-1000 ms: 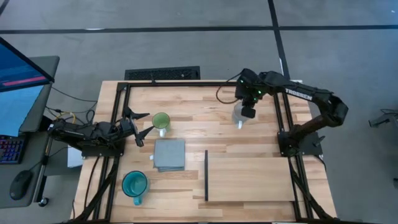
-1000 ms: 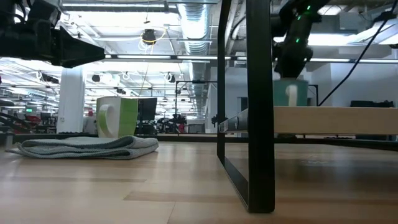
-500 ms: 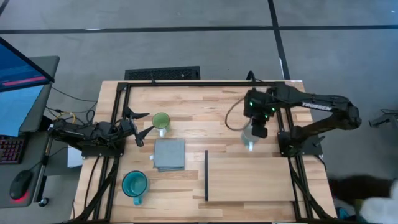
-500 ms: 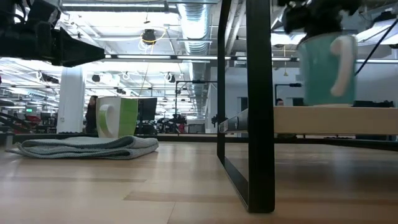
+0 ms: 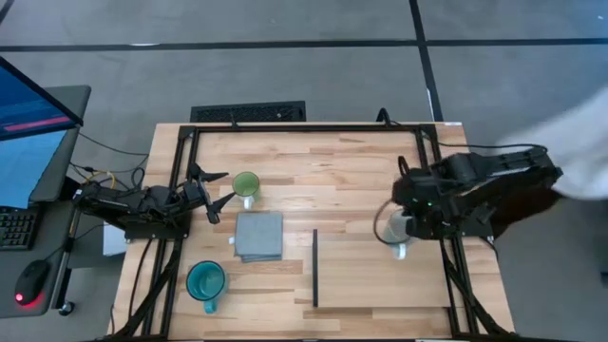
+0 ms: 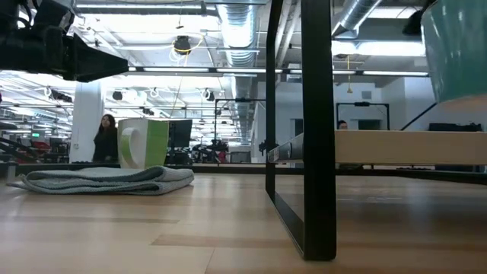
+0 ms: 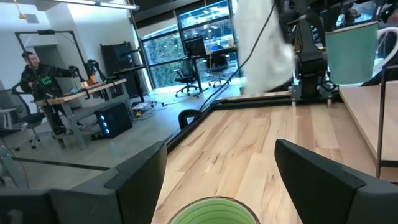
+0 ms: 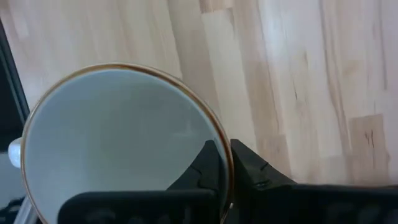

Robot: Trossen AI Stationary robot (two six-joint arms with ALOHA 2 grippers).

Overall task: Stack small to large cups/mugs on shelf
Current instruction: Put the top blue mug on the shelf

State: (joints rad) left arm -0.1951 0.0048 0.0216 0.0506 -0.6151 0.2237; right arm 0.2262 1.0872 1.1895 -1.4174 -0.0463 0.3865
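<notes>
My right gripper [image 5: 407, 226] is shut on the white mug [image 5: 391, 231], which hangs in the air over the far edge of the light wood shelf [image 5: 380, 280]. In the low view the mug [image 6: 456, 49] is well above the shelf board [image 6: 411, 147]. The light green mug [image 5: 246, 183] stands on the table at the far left. My open left gripper [image 5: 228, 187] is level beside it, with its fingers just short of the mug and above the green rim [image 7: 214, 211], touching nothing. The teal mug [image 5: 205, 281] stands at the near left. My right gripper pinches the white mug's rim wall [image 8: 225, 140], with one finger [image 8: 208, 165] inside the cup and one [image 8: 252, 171] outside. The fingers come from above, pointing steeply down, on the side away from the handle [image 8: 13, 152]. The mug hangs upright, clear of shelf and table.
A folded grey cloth [image 5: 258, 236] lies between the two left-hand mugs and the shelf's black strip [image 5: 314, 268]. Black frame posts [image 6: 318, 129] stand around the table. A person [image 6: 105, 141] is in the room beyond, and something pale and blurred [image 5: 579, 142] is at the right.
My right gripper has carried the white mug from the far part of the table toward the near edge and a little to the right, rising as it went. It has also turned about its pointing line. The mug has stayed upright and lifted clear throughout.
</notes>
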